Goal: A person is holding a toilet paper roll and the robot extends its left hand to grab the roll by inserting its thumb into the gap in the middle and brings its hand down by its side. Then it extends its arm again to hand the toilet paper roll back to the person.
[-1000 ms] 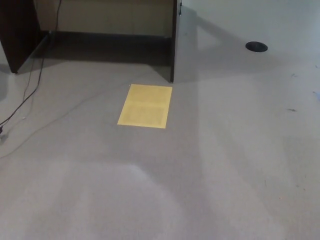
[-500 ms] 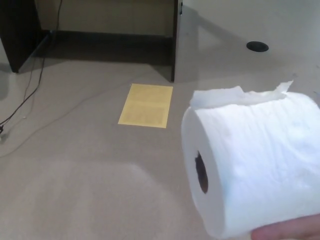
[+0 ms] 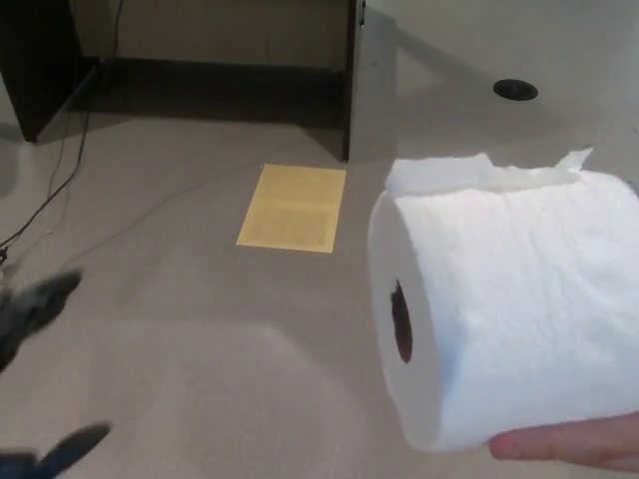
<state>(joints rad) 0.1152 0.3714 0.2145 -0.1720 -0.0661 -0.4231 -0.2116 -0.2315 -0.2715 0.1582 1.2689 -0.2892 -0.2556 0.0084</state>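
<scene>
Newly entered at 8 o'clock, the robot's blurred black left hand [image 3: 35,384] spreads empty fingers [image 3: 45,296]; at 4 o'clock, a person's hand [image 3: 574,442] holds the white toilet paper roll [image 3: 504,304], core facing left.

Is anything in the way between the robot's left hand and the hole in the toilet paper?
Nothing visible is. The left hand shows blurred at the picture's left edge, fingers spread, and the toilet paper roll is held up on the right by a person's finger. The hole faces the hand, with only open air between.
</scene>
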